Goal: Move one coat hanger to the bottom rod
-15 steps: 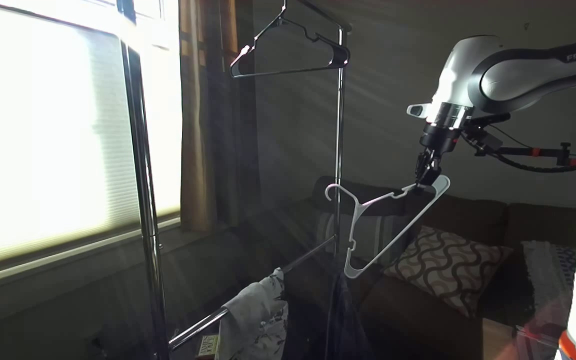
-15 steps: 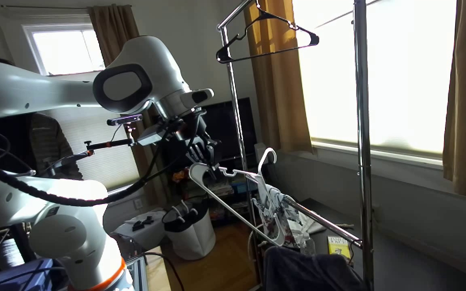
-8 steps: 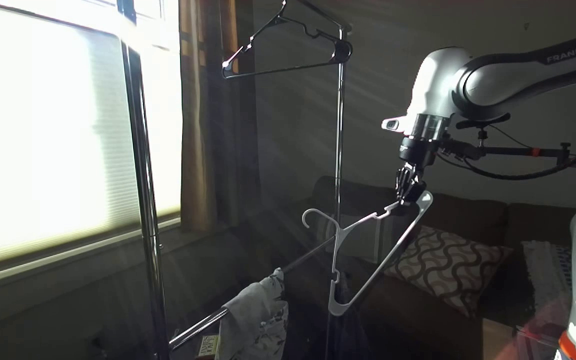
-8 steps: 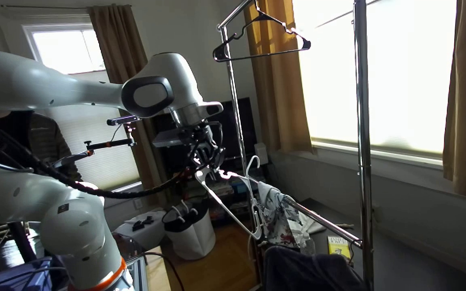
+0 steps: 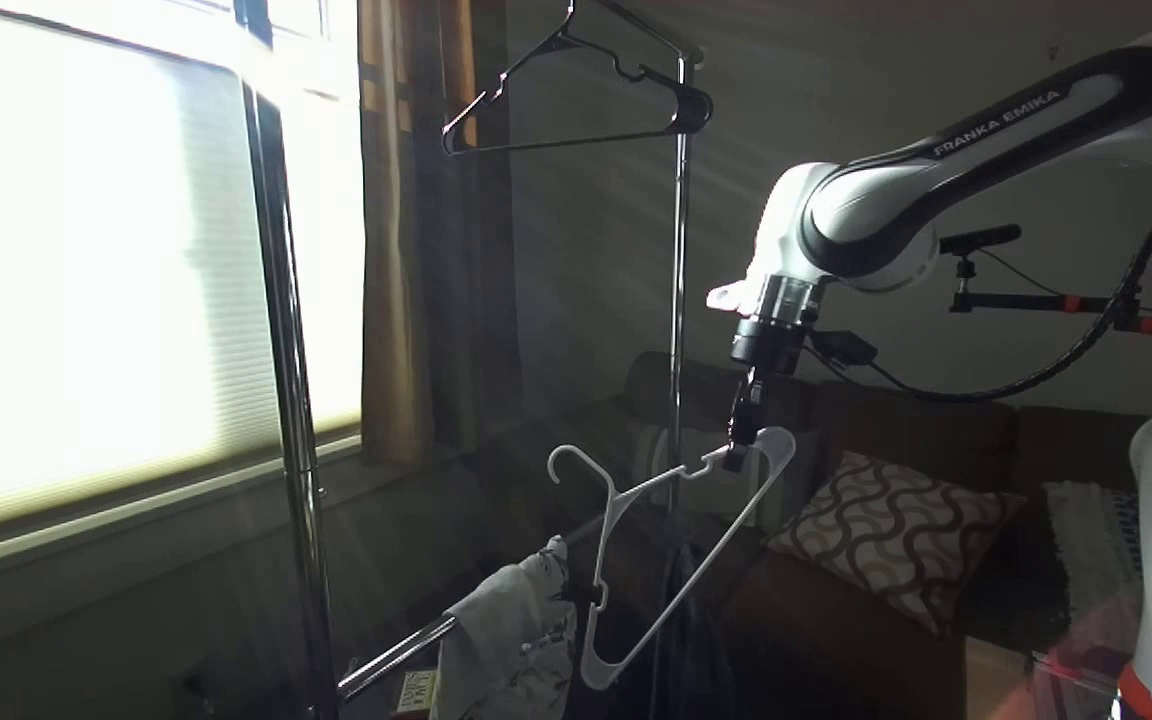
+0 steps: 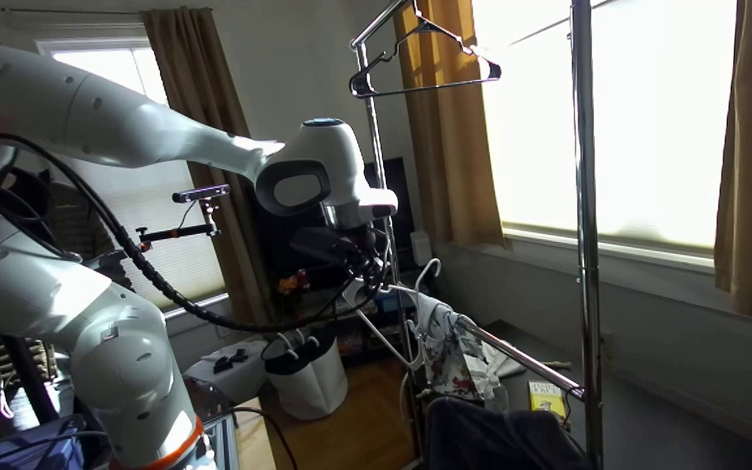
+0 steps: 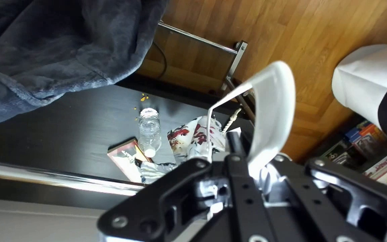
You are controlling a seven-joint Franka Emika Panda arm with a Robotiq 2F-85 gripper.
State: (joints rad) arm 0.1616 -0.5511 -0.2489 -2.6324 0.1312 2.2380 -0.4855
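As the robot arm (image 5: pixel 866 210) angles down from the right in an exterior view, its gripper (image 5: pixel 736 462) is pinching the white coat hanger (image 5: pixel 616 503) by one shoulder, so the thing's tilted in mid-air with its hook off to the left. That hook shows a bit above the bottom rod (image 5: pixel 398 655), which has a pale patterned cloth (image 5: pixel 501 620) slung over it. Dark hanger (image 5: pixel 563 42) is way up high, its hook cut off at the top.

Also in an exterior view, you get the dark grey worktop (image 6: pixel 663 418) over on the right. Seen from there, the coat hanger is left of the worktop's far left corner, hook above the cloth; can't tell depth-wise how near the rod it is. Yellow book (image 6: pixel 546 397) lies on it, and a fuzzy dark garment (image 6: pixel 500 434) blocks part of the near edge.

Wrist view: gripper's clamped on the coat hanger, whose white end sticks out around the worktop's right-hand corner. Clear bottle (image 7: pixel 149 131) is around the middle, book just beside it. Bottom rod runs near the lower edge, and the garment hides the upper left corner.
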